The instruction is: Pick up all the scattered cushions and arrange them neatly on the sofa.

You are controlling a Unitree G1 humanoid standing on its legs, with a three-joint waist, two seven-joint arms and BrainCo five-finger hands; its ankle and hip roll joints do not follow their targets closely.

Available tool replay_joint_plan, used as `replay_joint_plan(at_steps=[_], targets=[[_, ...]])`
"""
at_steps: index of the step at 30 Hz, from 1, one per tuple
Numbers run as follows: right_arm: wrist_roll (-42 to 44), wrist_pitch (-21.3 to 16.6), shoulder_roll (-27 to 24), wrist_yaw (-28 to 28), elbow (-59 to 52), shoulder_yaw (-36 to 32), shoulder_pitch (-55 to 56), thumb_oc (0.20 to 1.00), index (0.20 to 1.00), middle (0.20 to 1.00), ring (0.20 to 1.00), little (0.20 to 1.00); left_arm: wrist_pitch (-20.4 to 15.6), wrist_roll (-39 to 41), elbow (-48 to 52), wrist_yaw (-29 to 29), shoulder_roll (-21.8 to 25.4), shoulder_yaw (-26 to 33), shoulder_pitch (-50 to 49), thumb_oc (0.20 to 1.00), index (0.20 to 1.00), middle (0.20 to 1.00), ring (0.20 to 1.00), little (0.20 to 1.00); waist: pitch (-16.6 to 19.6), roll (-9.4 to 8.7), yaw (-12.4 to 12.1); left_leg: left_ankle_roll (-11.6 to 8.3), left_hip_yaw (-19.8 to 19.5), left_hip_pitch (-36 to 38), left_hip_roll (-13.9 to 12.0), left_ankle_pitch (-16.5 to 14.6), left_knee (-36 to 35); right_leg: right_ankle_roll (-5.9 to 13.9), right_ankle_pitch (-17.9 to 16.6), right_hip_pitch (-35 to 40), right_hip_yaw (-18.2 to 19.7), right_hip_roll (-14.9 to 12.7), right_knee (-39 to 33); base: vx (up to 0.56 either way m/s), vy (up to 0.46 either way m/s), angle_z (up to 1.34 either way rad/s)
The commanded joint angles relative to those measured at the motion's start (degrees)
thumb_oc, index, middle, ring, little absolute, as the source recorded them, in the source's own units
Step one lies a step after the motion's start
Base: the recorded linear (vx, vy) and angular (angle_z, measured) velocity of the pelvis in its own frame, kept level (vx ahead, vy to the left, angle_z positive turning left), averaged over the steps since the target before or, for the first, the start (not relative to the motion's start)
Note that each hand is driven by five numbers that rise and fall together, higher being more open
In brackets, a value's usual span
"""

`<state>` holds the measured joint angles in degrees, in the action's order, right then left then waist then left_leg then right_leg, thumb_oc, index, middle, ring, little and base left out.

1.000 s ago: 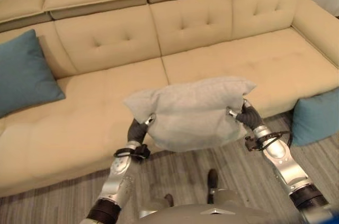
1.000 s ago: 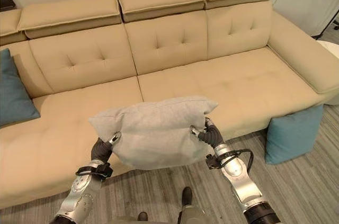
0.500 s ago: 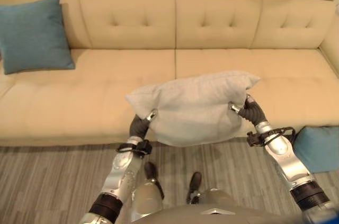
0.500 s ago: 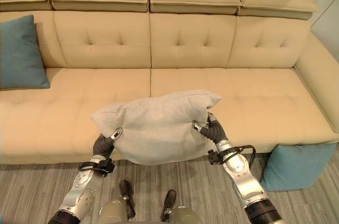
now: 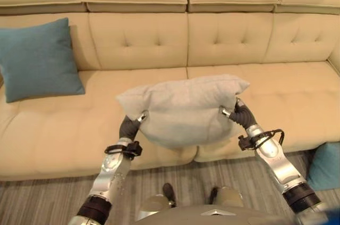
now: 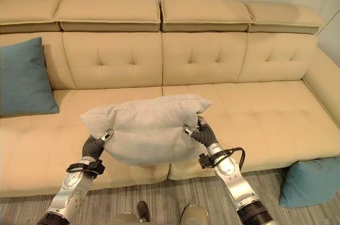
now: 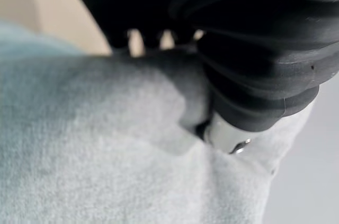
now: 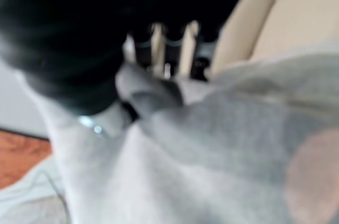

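Centrally, a grey cushion [image 5: 183,109] is held up in the air between two robot hands, above the front edge of the sofa seat. The left hand [image 5: 131,125] is clamped on the cushion's left side, with a thumb seen on the near face and the fabric puckered where it is pinched. The right hand [image 5: 237,114] is clamped on the cushion's right side in the same way, fingers curled into the cloth. In both wrist views the grey fabric is seen bunched up against the dark wrist covers.

A grip at two opposite sides is probably used because the cushion is soft and wide; held this way it is kept spread and fairly level, and can be lowered flat or stood against the backrest.

Beyond the hands, a beige sofa [image 5: 234,39] is seen, with tufted backrests and raised headrests. On its seat at the robot's far left a teal cushion [image 5: 38,57] is propped upright against the backrest. The middle and right seats are seen bare, so room is left for the grey one.

On the floor at the robot's right, a second teal cushion [image 6: 311,181] is leaned against the sofa front, judged not yet collected
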<state>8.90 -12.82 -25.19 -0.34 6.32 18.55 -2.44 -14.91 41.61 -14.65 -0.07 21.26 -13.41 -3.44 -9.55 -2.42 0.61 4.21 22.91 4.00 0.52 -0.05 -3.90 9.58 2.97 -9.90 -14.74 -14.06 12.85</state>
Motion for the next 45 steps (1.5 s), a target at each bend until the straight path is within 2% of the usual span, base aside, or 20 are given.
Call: replay_joint_plan(at_steps=[1, 3, 7, 10, 12, 14, 17, 19, 25, 26, 29, 30, 31, 33, 38, 39, 45], targets=[[0.0, -4.8, 2.6, 1.1, -4.7, 2.0, -6.2, 0.200, 0.200, 0.200, 0.200, 0.200, -4.0, -1.5, 10.0, -5.8, -3.5, -6.1, 3.9, 0.200, 0.200, 0.200, 0.200, 0.200, 3.0, -0.05, 0.4, -4.79, -4.8, -0.4, -2.4, -2.1, 4.2, 0.07, -5.5, 4.8, 1.1, 3.2, -4.4, 0.13, -0.126, 0.07], [-0.2, -4.8, 2.0, 1.2, -5.2, 1.4, -5.4, 0.200, 0.200, 0.200, 0.200, 0.200, -4.0, -1.6, 10.1, -6.1, -3.8, -5.7, 3.3, 0.200, 0.200, 0.200, 0.200, 0.200, 3.6, -0.58, 0.6, -5.67, -5.8, 0.4, -2.8, -2.7, 5.0, -0.18, -5.1, 6.8, 2.6, 4.7, -7.1, 0.22, -0.216, 0.30], [0.4, -4.6, 1.0, 1.8, -5.7, 1.0, -4.6, 0.200, 0.200, 0.200, 0.200, 0.200, -3.9, -1.3, 10.3, -6.3, -4.1, -5.8, 3.1, 0.200, 0.200, 0.200, 0.200, 0.200, 3.8, -1.17, 0.7, -7.72, -7.2, -1.1, -4.3, -3.5, 9.1, -1.49, -3.6, 9.4, 0.5, 6.1, -8.8, 0.11, -0.202, 0.15], [1.4, -5.0, 0.3, 1.9, -6.1, 0.5, -4.3, 0.200, 0.200, 0.200, 0.200, 0.200, -4.1, -1.2, 10.1, -6.4, -4.2, -6.5, 3.7, 0.200, 0.200, 0.200, 0.200, 0.200, 3.3, -1.71, 1.3, -8.89, -6.7, -3.3, -5.9, -3.6, 13.5, -2.59, -2.9, 10.4, -1.2, 6.5, -9.5, 0.02, -0.146, 0.41], [2.3, -5.0, -0.5, 1.8, -6.5, -0.1, -3.9, 0.200, 0.200, 0.200, 0.200, 0.200, -4.2, -0.8, 9.9, -6.3, -4.5, -7.2, 4.8, 0.200, 0.200, 0.200, 0.200, 0.200, 2.6, -2.58, 1.4, -10.28, -7.1, -5.9, -7.5, -2.0, 18.1, -3.84, -2.2, 12.0, -2.7, 7.0, -10.6, 0.04, -0.144, 0.44], [2.4, -5.0, -0.7, 1.6, -6.7, -0.1, -3.7, 0.200, 0.200, 0.200, 0.200, 0.200, -4.3, -0.7, 10.0, -6.2, -4.4, -7.4, 5.2, 0.200, 0.200, 0.200, 0.200, 0.200, 2.4, -2.71, 1.4, -10.39, -7.4, -6.7, -7.5, -1.5, 17.9, -3.95, -2.1, 12.6, -3.2, 7.2, -11.1, 0.05, -0.074, 0.36], [2.3, -5.3, -0.7, 1.2, -6.5, -0.3, -3.6, 0.200, 0.200, 0.200, 0.200, 0.200, -4.0, -1.1, 9.6, -6.0, -4.2, -7.7, 5.9, 0.200, 0.200, 0.200, 0.200, 0.200, 2.6, -2.62, 1.2, -10.16, -6.1, -9.0, -8.4, 2.4, 10.9, -3.57, -1.9, 13.8, -4.2, 8.1, -12.6, 0.09, 0.010, 0.32], [2.3, -5.4, -0.2, 1.1, -6.1, -0.3, -3.6, 0.200, 0.200, 0.200, 0.200, 0.200, -3.9, -1.3, 9.5, -5.8, -4.2, -7.5, 5.7, 0.200, 0.200, 0.200, 0.200, 0.200, 2.4, -2.56, 0.3, -10.55, -8.4, -10.8, -8.2, 4.9, 8.3, -3.44, -1.0, 14.4, -3.3, 8.8, -12.3, 0.16, 0.077, 0.25], [1.8, -5.5, 1.1, 1.1, -6.2, -0.4, -3.3, 0.200, 0.200, 0.200, 0.200, 0.200, -3.5, -1.2, 10.1, -6.0, -4.1, -7.4, 4.1, 0.200, 0.200, 0.200, 0.200, 0.200, 3.2, -2.09, 0.4, -8.80, -7.4, -7.3, -6.3, 2.9, 6.1, -2.26, -0.3, 14.1, -2.0, 7.1, -8.3, 0.12, 0.157, -0.26], [1.4, -5.3, 1.9, 1.0, -5.7, 0.1, -3.9, 0.200, 0.200, 0.200, 0.200, 0.200, -3.6, -1.0, 10.4, -5.8, -3.8, -7.1, 3.8, 0.200, 0.200, 0.200, 0.200, 0.200, 3.3, -1.66, -0.1, -7.35, -6.8, -6.0, -5.4, 1.2, 6.1, -0.99, -0.4, 12.7, -1.9, 5.1, -4.3, 0.13, 0.323, -0.22], [0.5, -5.2, 2.5, 0.9, -5.0, 0.7, -4.9, 0.200, 0.200, 0.200, 0.200, 0.200, -3.9, -1.3, 10.6, -5.5, -3.4, -6.5, 3.1, 0.200, 0.200, 0.200, 0.200, 0.200, 2.9, -1.34, -0.7, -5.54, -5.2, -4.3, -4.1, -0.5, 6.2, 1.14, -3.4, 9.4, -1.4, 2.1, 2.2, 0.09, 0.255, -0.43], [0.5, -5.3, 2.7, 1.0, -5.1, 0.7, -4.9, 0.200, 0.200, 0.200, 0.200, 0.200, -4.0, -1.3, 10.8, -5.5, -3.2, -6.5, 2.9, 0.200, 0.200, 0.200, 0.200, 0.200, 2.8, -1.14, -0.6, -5.09, -5.1, -3.6, -3.7, -0.8, 5.9, 1.30, -4.1, 8.9, -1.1, 1.6, 3.8, 0.10, 0.246, -0.30], [0.0, -5.2, 3.0, 0.6, -5.2, 0.6, -5.1, 0.200, 0.200, 0.200, 0.200, 0.200, -4.1, -1.6, 10.5, -5.3, -2.8, -6.4, 3.1, 0.200, 0.200, 0.200, 0.200, 0.200, 2.4, -0.59, 0.0, -4.27, -5.3, -2.8, -3.3, -1.3, 5.7, 1.48, -4.7, 6.8, 0.8, 1.6, 7.7, 0.10, 0.214, -0.24], [0.0, -5.2, 3.1, 0.8, -5.3, 0.6, -5.0, 0.200, 0.200, 0.200, 0.200, 0.200, -4.3, -2.0, 10.7, -5.1, -2.6, -6.1, 3.2, 0.200, 0.200, 0.200, 0.200, 0.200, 2.8, -0.29, 0.1, -4.10, -5.4, -1.9, -2.7, -1.7, 5.0, 0.97, -4.6, 6.3, 1.1, 1.3, 6.5, 0.10, 0.121, -0.04], [-0.6, -4.9, 2.7, 0.7, -5.5, 0.4, -5.9, 0.200, 0.200, 0.200, 0.200, 0.200, -4.3, -2.3, 11.2, -5.4, -2.2, -5.1, 4.4, 0.200, 0.200, 0.200, 0.200, 0.200, 3.1, 0.04, 0.5, -4.85, -6.6, -0.9, -2.3, -2.3, 3.9, 0.51, -4.9, 5.8, 2.2, 1.0, -1.8, 0.09, -0.018, -0.02], [-0.5, -5.0, 2.9, 0.7, -5.5, 0.6, -6.2, 0.200, 0.200, 0.200, 0.200, 0.200, -4.5, -2.5, 11.3, -5.3, -2.2, -4.8, 4.5, 0.200, 0.200, 0.200, 0.200, 0.200, 3.1, -0.12, 0.4, -4.89, -6.5, -0.7, -2.2, -2.5, 4.2, 0.96, -5.9, 5.9, 2.0, 0.6, -2.1, 0.10, -0.055, 0.01], [-1.0, -4.2, 1.9, 0.9, -7.2, 2.0, -11.7, 0.200, 0.200, 0.200, 0.200, 0.200, -5.1, -4.3, 12.4, -3.2, -2.2, -4.9, 9.5, 0.200, 0.200, 0.200, 0.200, 0.200, 4.3, -0.47, -0.1, -6.08, -7.1, -0.5, -2.7, -2.1, 3.6, 0.33, -4.1, 9.5, -0.1, 2.1, -7.3, 0.10, -0.075, 0.11]])
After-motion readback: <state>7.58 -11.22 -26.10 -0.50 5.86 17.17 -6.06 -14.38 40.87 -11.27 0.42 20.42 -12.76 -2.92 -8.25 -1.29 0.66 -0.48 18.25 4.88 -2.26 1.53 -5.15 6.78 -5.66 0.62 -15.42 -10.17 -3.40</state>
